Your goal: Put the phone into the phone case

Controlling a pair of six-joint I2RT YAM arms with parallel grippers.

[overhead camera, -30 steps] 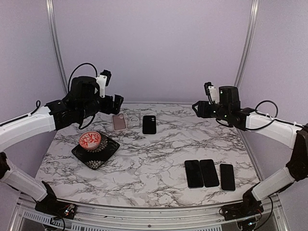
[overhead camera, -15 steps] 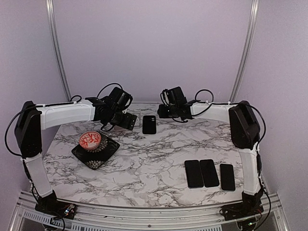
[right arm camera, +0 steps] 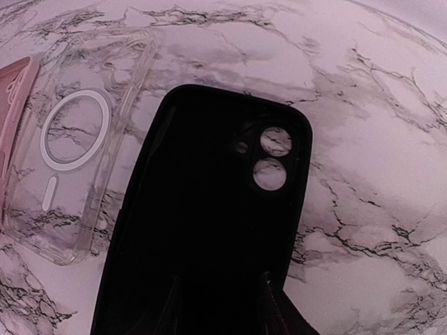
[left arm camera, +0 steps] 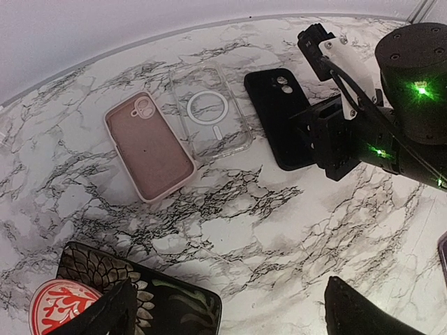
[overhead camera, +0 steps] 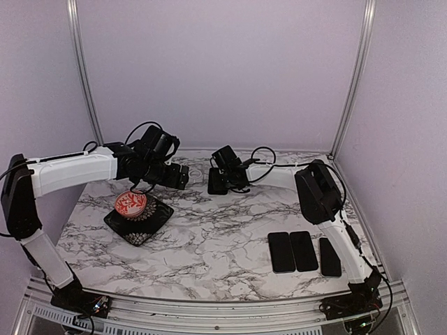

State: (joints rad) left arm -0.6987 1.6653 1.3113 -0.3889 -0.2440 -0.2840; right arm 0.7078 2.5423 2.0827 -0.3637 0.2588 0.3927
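Three phone cases lie in a row at the back of the table: a pink case (left arm camera: 148, 146), a clear case (left arm camera: 209, 115) with a white ring, and a black case (left arm camera: 279, 118). My right gripper (right arm camera: 216, 293) hangs low over the near end of the black case (right arm camera: 209, 209). Its fingers are a little apart, dark against the dark case, with nothing seen gripped between them. My left gripper (left arm camera: 230, 314) hovers wide open in front of the pink case, empty. Three black phones (overhead camera: 304, 251) lie side by side at the front right.
A black patterned tray (overhead camera: 157, 222) holding a red and white disc (overhead camera: 130, 203) sits at the left, just under my left gripper's fingers (left arm camera: 105, 317). The two grippers are close together at the back, with the back wall right behind the cases.
The right arm swung in from the side to the back middle. The right gripper came down over the black case and narrowed its jaws. The left gripper settled near the pink case.
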